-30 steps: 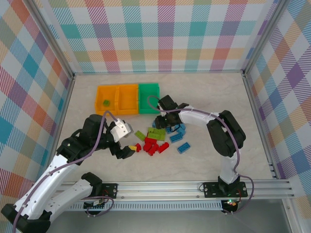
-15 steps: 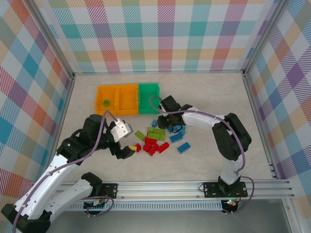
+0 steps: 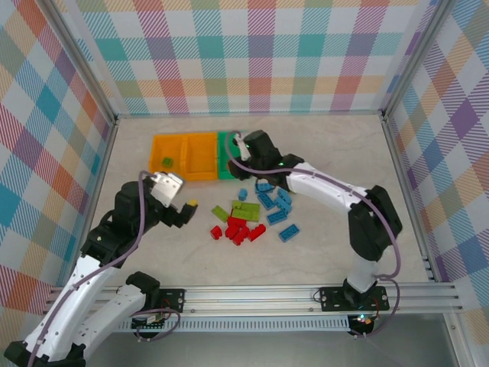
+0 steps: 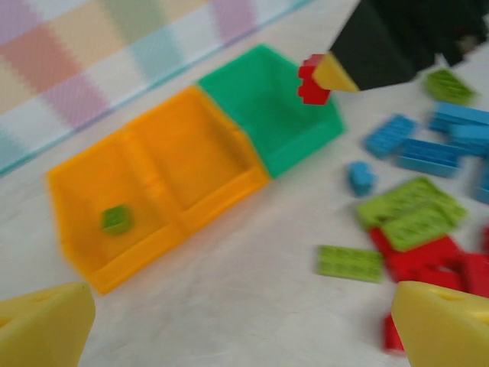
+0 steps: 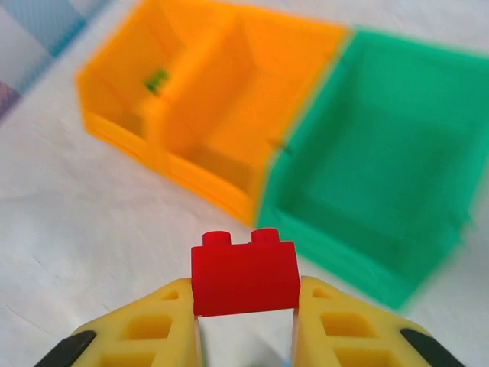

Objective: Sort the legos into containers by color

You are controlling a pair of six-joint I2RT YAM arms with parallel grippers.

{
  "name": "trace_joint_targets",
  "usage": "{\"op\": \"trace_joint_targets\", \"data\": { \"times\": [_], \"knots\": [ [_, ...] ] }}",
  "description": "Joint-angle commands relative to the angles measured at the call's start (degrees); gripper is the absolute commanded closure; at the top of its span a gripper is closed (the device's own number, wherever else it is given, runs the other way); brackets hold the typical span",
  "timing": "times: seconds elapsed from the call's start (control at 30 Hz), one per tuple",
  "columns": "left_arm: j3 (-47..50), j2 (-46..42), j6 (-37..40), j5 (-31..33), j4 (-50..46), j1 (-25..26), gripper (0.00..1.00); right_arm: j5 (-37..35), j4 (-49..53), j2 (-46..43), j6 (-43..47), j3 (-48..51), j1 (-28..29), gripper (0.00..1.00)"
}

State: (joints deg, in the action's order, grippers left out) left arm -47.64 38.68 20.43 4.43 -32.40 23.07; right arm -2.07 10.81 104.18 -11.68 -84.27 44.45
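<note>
the right gripper (image 5: 244,317) is clenched on a red brick (image 5: 244,274), yellow fingers (image 5: 153,329) pressing its flat side faces with the studs up, close to where the green bin (image 5: 382,176) meets the orange bins (image 5: 206,176), one of which holds a lime brick (image 5: 157,79). the left gripper (image 4: 244,329) hangs spread wide and empty near the loose legos (image 3: 256,214) on the table (image 3: 321,252). these bricks look light, rigid and smooth-walled, so a centred squeeze across opposite flat walls should hold better than one on studs or corners, where a brick could twist out.
</note>
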Motion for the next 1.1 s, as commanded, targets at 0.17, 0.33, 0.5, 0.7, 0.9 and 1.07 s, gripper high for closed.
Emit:
{"op": "trace_joint_targets", "data": {
  "times": [0.17,0.33,0.5,0.7,0.9,1.07],
  "knots": [
    [1.5,-1.1,-4.2,8.6,2.9,-2.7,0.00,-0.2,-6.5,20.1,7.7,-20.5,1.3,0.74],
    [2.3,-1.6,-4.2,7.8,3.4,-2.7,0.00,-5.3,2.1,31.8,13.1,-35.9,1.3,0.71],
    [2.2,-1.1,-3.7,7.8,3.3,-2.7,0.00,-4.5,7.2,33.4,13.8,-40.6,1.3,0.49],
    [2.6,-1.1,-3.0,5.4,3.2,-2.7,0.00,-3.6,2.9,20.8,13.1,-26.4,1.3,0.47],
    [3.3,-1.5,0.5,-15.1,3.6,-2.7,0.00,-4.0,-1.2,-2.4,10.8,-0.1,1.2,0.44],
    [2.8,1.0,2.6,-31.0,4.2,-2.6,0.00,-6.2,5.7,-16.0,8.2,14.6,1.1,0.43]
  ]
}}
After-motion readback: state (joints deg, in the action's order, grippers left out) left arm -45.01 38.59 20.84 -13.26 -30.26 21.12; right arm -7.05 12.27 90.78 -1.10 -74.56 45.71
